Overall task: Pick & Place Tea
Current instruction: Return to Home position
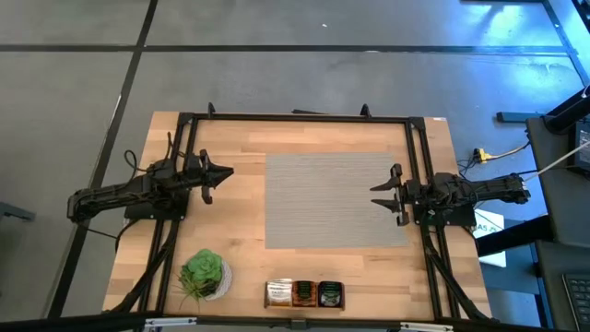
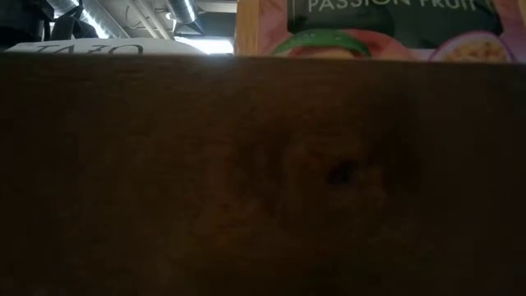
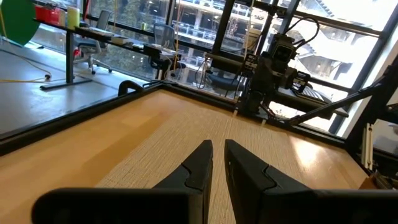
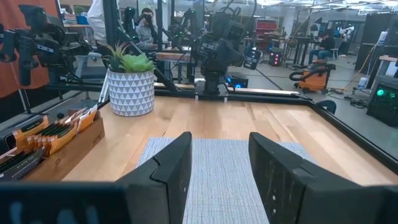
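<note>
The tea sachets (image 1: 304, 294) stand on edge in a small wooden box (image 1: 277, 304) at the table's near edge, in orange, dark orange and black-green groups. In the right wrist view the orange ones (image 4: 50, 134) lean in that box. The low view is filled by the box's wall (image 2: 263, 181), with sachet tops (image 2: 378, 29) above it. My left gripper (image 1: 228, 172) hovers level left of the grey mat (image 1: 336, 200), its fingers (image 3: 202, 163) a narrow slit apart, with nothing between them. My right gripper (image 1: 376, 196) hovers level over the mat's right edge, open and empty.
A green potted plant (image 1: 203, 274) in a white patterned pot (image 4: 130, 93) stands at the near left, beside the tea box. A black frame (image 1: 295, 117) runs around the wooden table. People sit in the room beyond the table (image 4: 146, 22).
</note>
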